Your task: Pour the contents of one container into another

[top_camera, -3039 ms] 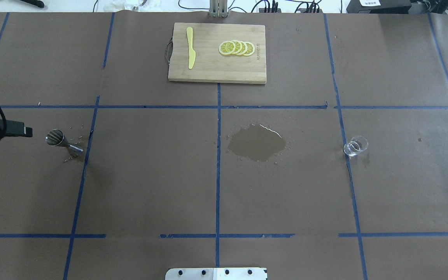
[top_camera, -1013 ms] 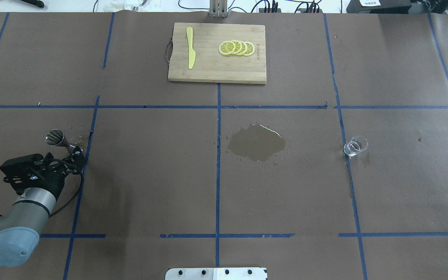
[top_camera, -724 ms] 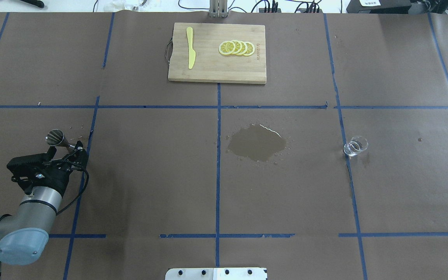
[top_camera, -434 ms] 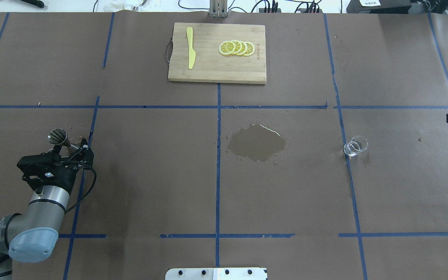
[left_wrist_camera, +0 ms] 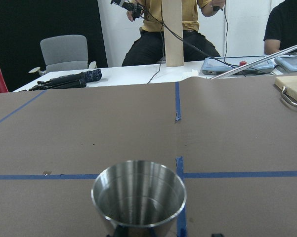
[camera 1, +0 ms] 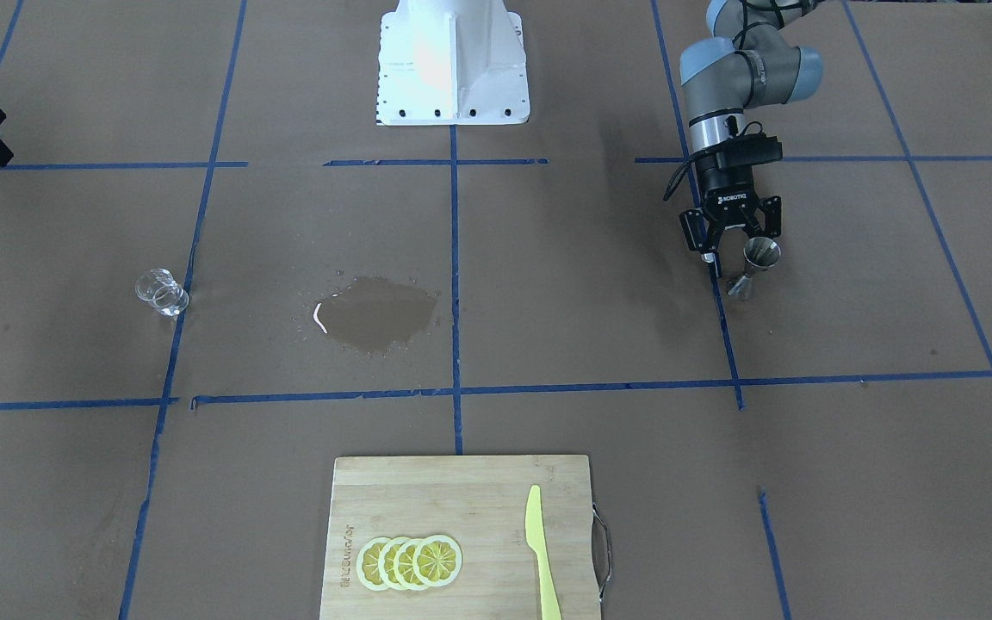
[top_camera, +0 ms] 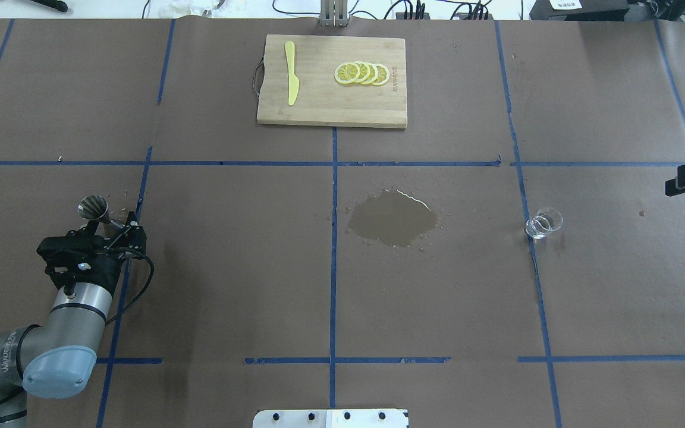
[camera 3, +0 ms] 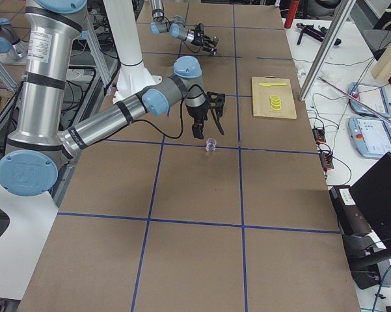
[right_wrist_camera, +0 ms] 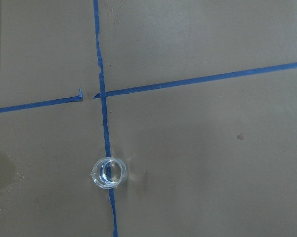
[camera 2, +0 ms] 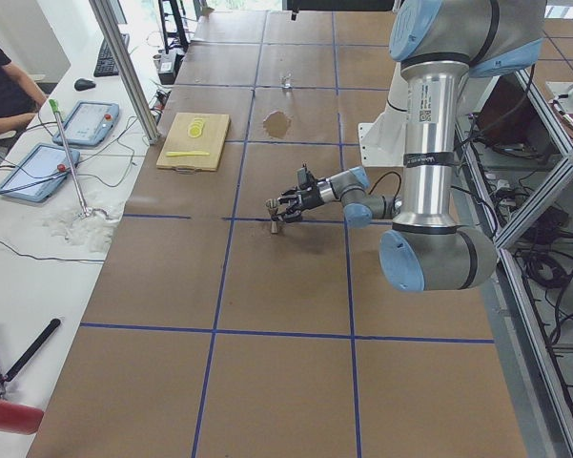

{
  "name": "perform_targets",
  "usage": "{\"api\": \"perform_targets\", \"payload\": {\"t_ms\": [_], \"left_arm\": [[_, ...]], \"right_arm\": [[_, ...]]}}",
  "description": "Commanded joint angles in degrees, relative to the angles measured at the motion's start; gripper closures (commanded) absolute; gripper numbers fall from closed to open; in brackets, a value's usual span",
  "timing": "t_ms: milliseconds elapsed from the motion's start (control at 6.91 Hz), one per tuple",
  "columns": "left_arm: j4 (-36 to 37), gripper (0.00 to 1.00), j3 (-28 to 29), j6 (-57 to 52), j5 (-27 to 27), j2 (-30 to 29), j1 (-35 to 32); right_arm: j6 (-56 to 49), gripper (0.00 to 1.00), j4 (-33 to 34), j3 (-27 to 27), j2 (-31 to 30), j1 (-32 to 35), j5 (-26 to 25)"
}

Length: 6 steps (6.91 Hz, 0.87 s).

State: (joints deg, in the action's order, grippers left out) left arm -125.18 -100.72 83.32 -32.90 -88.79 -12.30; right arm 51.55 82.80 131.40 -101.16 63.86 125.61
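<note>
Found the left gripper (camera 1: 733, 254) low over the counter (top_camera: 229, 267) on the robot's left side, reaching away from the base. Noted its fingers (camera 1: 708, 257) spread apart, with the steel jigger (left_wrist_camera: 138, 197) between them. Could not confirm from any view whether either finger touches the metal. Located the jigger standing on its small end on the brown paper (top_camera: 51, 107), wide cup uppermost, just beside a blue tape line (top_camera: 140, 190). Saw from the left wrist camera the cup's rim close in at lower centre, bright inside; could not read its contents.

Found the right gripper (camera 3: 205, 127) raised over the counter on the robot's right side, near the small clear glass (top_camera: 543, 223) and apart from it. Saw from the right camera that its fingers are open: only a dark edge at the frame border in the front and top views, and no fingers in its own wrist view.

Located the glass upright on another blue tape line, well apart from the jigger. Noted a wet patch (top_camera: 393, 217) on the paper between the two vessels, nearer the glass, with small droplets around its edge.

Recorded a cutting board (top_camera: 330, 110) at the far side of the counter from the robot, carrying overlapping lemon slices (top_camera: 361, 73) and a yellow knife (top_camera: 291, 74) lying apart from them.
</note>
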Motion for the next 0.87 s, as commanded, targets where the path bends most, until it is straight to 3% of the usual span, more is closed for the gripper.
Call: {"api": "perform_targets", "payload": {"t_ms": [0,724], "left_arm": [[-0.07,0.3,-0.09,-0.96,-0.06,0.19,-0.27],[-0.16,0.31,0.52,-2.28,-0.14,0.54,-0.27]], "right_arm": [[2.15,0.0,0.0,0.88,0.26,-1.54,-0.97],[2.33,0.0,0.0,1.49,0.26,-1.72,-0.89]]}}
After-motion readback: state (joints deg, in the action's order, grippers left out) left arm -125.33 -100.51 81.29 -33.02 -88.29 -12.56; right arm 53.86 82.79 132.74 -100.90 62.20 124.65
